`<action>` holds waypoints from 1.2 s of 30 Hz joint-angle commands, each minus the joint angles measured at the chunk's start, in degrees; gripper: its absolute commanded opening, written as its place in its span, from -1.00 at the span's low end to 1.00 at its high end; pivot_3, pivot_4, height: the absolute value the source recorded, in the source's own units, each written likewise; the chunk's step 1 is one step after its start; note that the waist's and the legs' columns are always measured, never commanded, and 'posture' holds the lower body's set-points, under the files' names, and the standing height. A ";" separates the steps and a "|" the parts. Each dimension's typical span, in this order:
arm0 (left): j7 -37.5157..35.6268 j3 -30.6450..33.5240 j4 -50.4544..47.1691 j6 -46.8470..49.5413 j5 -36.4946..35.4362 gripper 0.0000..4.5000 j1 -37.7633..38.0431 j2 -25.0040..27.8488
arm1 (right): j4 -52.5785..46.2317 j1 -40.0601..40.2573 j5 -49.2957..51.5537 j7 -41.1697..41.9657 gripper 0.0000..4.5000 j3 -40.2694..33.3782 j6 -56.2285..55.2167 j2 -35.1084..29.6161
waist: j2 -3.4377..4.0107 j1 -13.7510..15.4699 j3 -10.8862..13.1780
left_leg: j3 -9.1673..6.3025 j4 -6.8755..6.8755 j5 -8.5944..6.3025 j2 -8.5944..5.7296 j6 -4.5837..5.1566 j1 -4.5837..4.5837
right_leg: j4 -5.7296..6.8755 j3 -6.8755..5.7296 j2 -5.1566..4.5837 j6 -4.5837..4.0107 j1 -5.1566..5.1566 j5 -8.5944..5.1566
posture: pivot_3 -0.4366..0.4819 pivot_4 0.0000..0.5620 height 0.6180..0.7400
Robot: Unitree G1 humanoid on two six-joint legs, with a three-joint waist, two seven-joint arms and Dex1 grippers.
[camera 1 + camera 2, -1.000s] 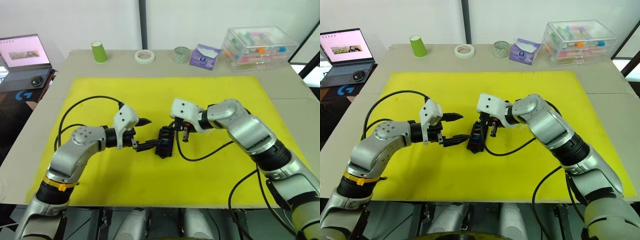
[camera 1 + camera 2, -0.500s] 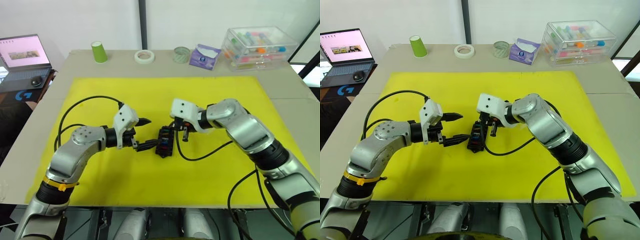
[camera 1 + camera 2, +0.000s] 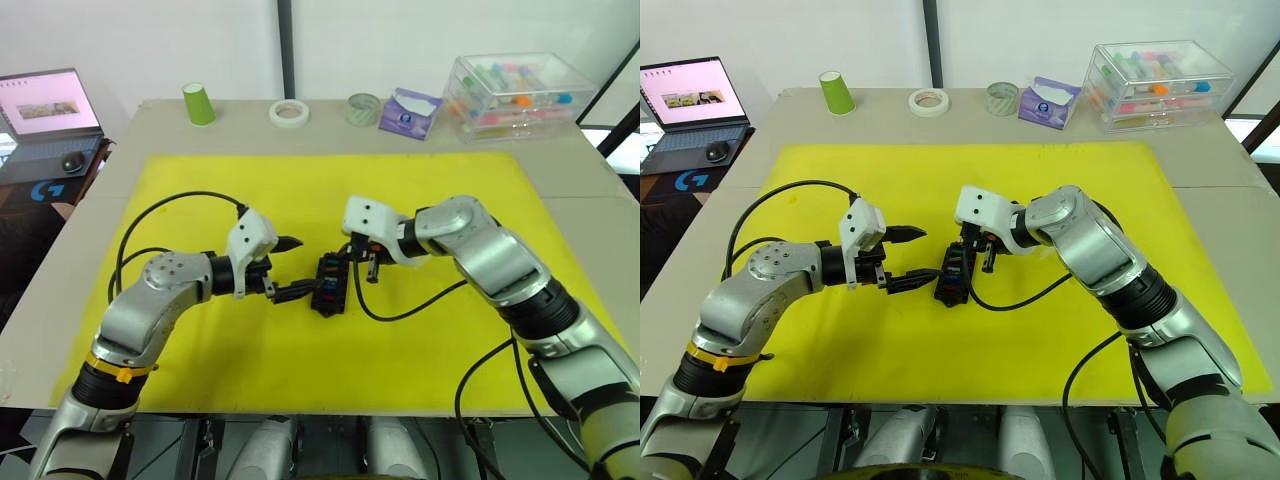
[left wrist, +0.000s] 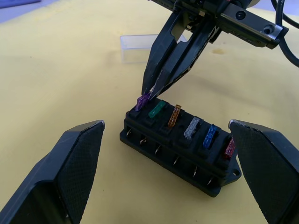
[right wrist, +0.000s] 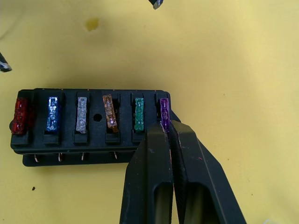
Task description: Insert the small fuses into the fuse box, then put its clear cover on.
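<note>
The black fuse box point(image 3: 328, 283) lies on the yellow mat point(image 3: 440, 380) between my two grippers. Several small fuses stand in its row of slots: red point(image 5: 20, 115), blue point(image 5: 52, 114), grey point(image 5: 81, 115), orange point(image 5: 110, 111), green point(image 5: 138, 114) and purple point(image 5: 164, 111). My right gripper point(image 5: 168, 125) is shut, its tips pinched on the near end of the purple fuse in the end slot. My left gripper point(image 3: 292, 267) is open just left of the box, its fingers point(image 4: 70, 168) apart from it on both sides. The clear cover point(image 4: 135, 46) lies on the mat to the right of the box.
Along the table's far edge stand a green cup point(image 3: 199, 103), two tape rolls point(image 3: 288, 112), a purple tissue pack point(image 3: 408, 112) and a large clear storage case point(image 3: 515, 92). A laptop point(image 3: 45, 110) sits off the far left. Black cables point(image 3: 400, 315) loop over the mat by both arms.
</note>
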 commanded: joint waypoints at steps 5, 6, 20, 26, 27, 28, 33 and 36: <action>-0.07 1.02 -1.21 -0.23 -0.40 0.99 -1.09 0.37 | -1.96 -0.21 0.87 0.50 -1.00 -1.25 -0.31 0.59 | 0.00 0.00 0.00 | 0.00 0.00 0.00 0.00 0.00 0.00 | 0.00 0.00 0.00 0.00 0.00 0.00 | -0.05 -0.47 1.00; -0.11 0.99 -1.06 -0.33 -0.31 0.99 -1.15 0.39 | -1.81 -0.26 0.81 0.40 -1.00 -1.27 -0.40 0.66 | 0.00 -0.01 0.00 | 0.00 0.00 0.00 0.00 0.00 0.00 | 0.00 0.00 0.00 0.00 0.00 0.00 | -0.05 -0.47 1.00; -0.35 1.05 -1.04 0.04 -0.45 1.00 -1.26 0.56 | -2.32 0.06 1.17 0.58 -0.22 -1.89 -0.90 0.51 | 0.00 0.01 0.00 | 0.00 0.00 0.00 0.00 0.00 0.00 | 0.00 0.00 0.00 0.00 0.00 0.00 | -0.05 -0.47 1.00; -0.20 0.96 -1.34 0.36 -0.54 1.00 -1.25 0.42 | -2.11 -0.07 1.52 0.29 -0.08 -2.61 -0.99 0.49 | 0.00 0.02 0.00 | 0.00 0.00 0.00 0.00 0.00 0.00 | 0.00 0.00 0.00 0.00 0.00 0.00 | -0.05 -0.47 1.00; -0.23 0.96 -1.25 0.36 -0.47 1.00 -1.29 0.43 | -2.04 -0.10 1.78 0.31 -0.08 -2.93 -0.92 0.47 | 0.00 0.02 0.00 | 0.00 0.00 0.00 0.00 0.00 0.00 | 0.00 0.00 0.00 0.00 0.00 0.00 | -0.05 -0.47 1.00; -0.27 0.97 -1.19 0.36 -0.40 1.00 -1.32 0.46 | -2.05 -0.10 2.17 0.41 -0.08 -3.34 -0.76 0.43 | 0.00 0.02 0.00 | 0.00 0.00 0.00 0.00 0.00 0.00 | 0.00 0.00 0.00 0.00 0.00 0.00 | -0.05 -0.47 1.00; -0.43 1.05 -0.95 0.26 -0.32 1.00 -1.57 0.49 | -1.94 -0.31 3.74 1.05 -0.08 -5.41 -0.57 -0.34 | 0.00 0.04 0.00 | 0.00 0.00 0.00 0.00 0.00 0.00 | 0.00 0.00 0.00 0.00 0.00 0.00 | -0.05 -0.47 1.00; -0.68 0.99 -0.75 0.10 -0.40 1.00 -1.83 0.36 | -1.86 -0.58 4.04 1.18 -0.08 -5.98 -0.81 -0.49 | 0.00 0.05 0.00 | 0.00 0.00 0.00 0.00 0.00 0.00 | 0.00 0.00 0.00 0.00 0.00 0.00 | -0.05 -0.47 1.00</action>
